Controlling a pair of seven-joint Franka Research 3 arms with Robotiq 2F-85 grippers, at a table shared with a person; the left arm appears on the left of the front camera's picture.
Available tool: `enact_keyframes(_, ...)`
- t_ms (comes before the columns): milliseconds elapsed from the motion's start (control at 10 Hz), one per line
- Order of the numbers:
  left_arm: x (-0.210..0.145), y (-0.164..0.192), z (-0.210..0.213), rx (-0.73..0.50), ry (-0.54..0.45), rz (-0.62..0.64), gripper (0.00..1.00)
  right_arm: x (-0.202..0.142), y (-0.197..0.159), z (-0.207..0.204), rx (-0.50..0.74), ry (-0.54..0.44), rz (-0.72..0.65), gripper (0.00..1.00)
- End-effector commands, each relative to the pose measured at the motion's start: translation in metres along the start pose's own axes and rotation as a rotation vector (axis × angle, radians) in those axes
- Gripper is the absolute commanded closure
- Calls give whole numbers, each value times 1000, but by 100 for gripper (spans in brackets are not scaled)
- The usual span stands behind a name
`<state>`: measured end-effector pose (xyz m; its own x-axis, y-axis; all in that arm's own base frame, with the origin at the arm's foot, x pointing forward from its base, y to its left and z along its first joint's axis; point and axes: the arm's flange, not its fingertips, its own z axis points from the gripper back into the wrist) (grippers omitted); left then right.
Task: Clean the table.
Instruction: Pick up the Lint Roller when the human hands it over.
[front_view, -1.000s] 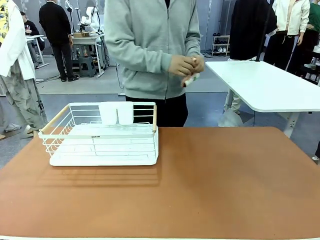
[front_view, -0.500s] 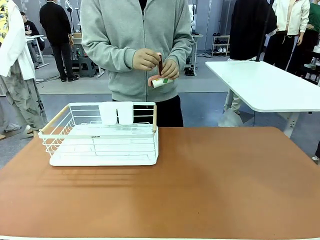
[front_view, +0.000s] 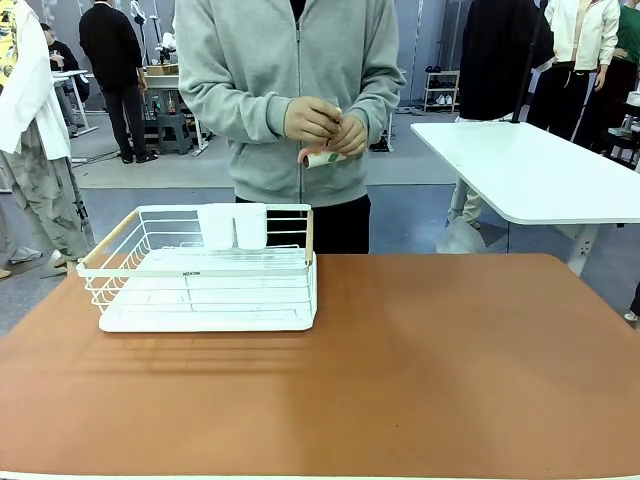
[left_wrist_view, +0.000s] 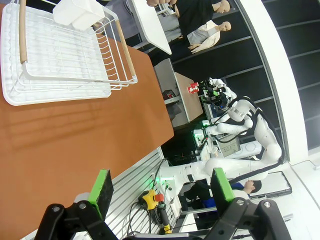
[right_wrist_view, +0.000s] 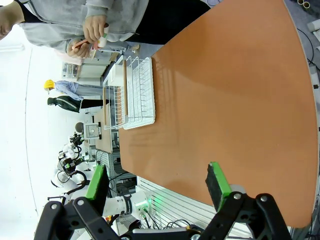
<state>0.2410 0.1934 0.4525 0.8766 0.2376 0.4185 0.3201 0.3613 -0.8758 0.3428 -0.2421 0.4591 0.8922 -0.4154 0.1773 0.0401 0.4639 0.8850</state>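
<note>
The reddish-brown table (front_view: 430, 360) spreads across the front view, with its bare top also in the left wrist view (left_wrist_view: 65, 135) and the right wrist view (right_wrist_view: 225, 100). My left gripper (left_wrist_view: 157, 192) is open, raised off the table's near side with nothing between its green pads. My right gripper (right_wrist_view: 156, 187) is open too, hanging over the table's near edge. A person in a grey hoodie stands at the far side, both hands (front_view: 325, 125) at chest height around a small white and green item (front_view: 322, 157), seen also in the right wrist view (right_wrist_view: 102, 37).
A white wire basket (front_view: 205, 270) with two white cups (front_view: 233, 226) hooked on its far rim stands on the table's far left; its rim shows in the left wrist view (left_wrist_view: 70, 75). A smaller white-topped table (front_view: 535, 170) stands beyond, to the right. Other people stand farther back.
The person has stayed roughly centre behind the table, working the small item in both hands. Basket and table are unchanged.
</note>
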Motion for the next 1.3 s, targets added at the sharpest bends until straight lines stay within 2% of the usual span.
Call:
enact_keyframes(0,0,-3,1,-21,-13,-19,0,-2,3,1,17,-7,16,0)
enact_keyframes(800,0,-3,1,-21,-13,-19,0,0,0,0,1,1,0,0)
enact_keyframes(900,0,-3,1,-21,-13,-19,0,-3,5,2,24,10,-20,0)
enact_keyframes(1100,0,-3,1,-21,-13,-19,0,-22,37,-14,-48,-78,-96,0)
enact_keyframes(1200,0,-3,1,-21,-13,-19,0,-33,57,-19,-74,-59,-129,0)
